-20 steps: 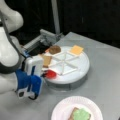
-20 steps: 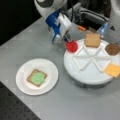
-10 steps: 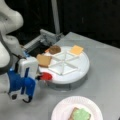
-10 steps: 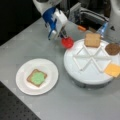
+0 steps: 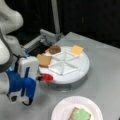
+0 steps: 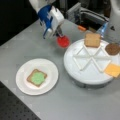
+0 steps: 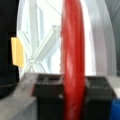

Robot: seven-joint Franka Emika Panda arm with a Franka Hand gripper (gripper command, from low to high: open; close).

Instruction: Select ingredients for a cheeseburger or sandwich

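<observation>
- Nearest in a front view, the white plate (image 6: pixel 51 75) sits on the grey desk (image 6: pixel 22 47) and carries the sandwich (image 6: pixel 37 77): one toast square with the green lettuce on top, so two layers are already placed.
- Beyond it, the end effector (image 6: pixel 60 34) hangs above the desk between plate and divided tray, clenched on the red tomato disc (image 6: pixel 63 41). In the wrist view the tomato disc (image 7: pixel 73 62) is seen edge-on, pinched across its thin faces.
- Judgement: an edge-on pinch on a thin disc can let it swing or slip, so the carry is best slow and level, with the grip kept firm until the disc is over the lettuce.
- Judgement: the disc is held nearly flat but somewhat tilted, so it probably needs lowering close to the stack before release, or it may slide off the plate.
- Farthest, the divided tray (image 6: pixel 82 75) holds the second toast square (image 6: pixel 92 40), the brown patty (image 6: pixel 112 49) and the yellow cheese square (image 6: pixel 113 69), each in its own compartment.
</observation>
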